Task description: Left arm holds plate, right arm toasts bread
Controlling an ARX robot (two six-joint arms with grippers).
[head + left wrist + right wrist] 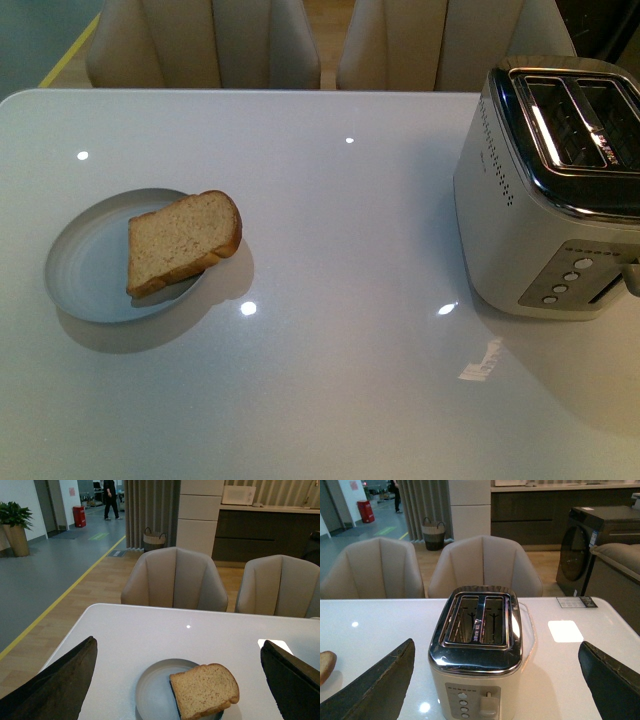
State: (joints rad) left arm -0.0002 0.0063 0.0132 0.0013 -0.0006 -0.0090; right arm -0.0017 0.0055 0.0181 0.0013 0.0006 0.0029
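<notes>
A tan slice of bread (183, 241) lies on the pale blue-grey plate (85, 270) at the table's left, its rounded top hanging over the plate's right rim. Neither arm shows in the front view. In the left wrist view the bread (205, 689) and plate (152, 687) lie ahead, between the spread black fingers (55, 685) of my open left gripper (180, 682). My right gripper (497, 680) is open too, its fingers (377, 685) wide on either side of the cream and chrome toaster (477, 655), whose two slots are empty. An edge of the bread (325, 666) shows there as well.
The toaster (550, 190) stands at the table's right side, its buttons and lever facing the near edge. Beige chairs (205, 40) stand behind the white table (350, 250)'s far edge.
</notes>
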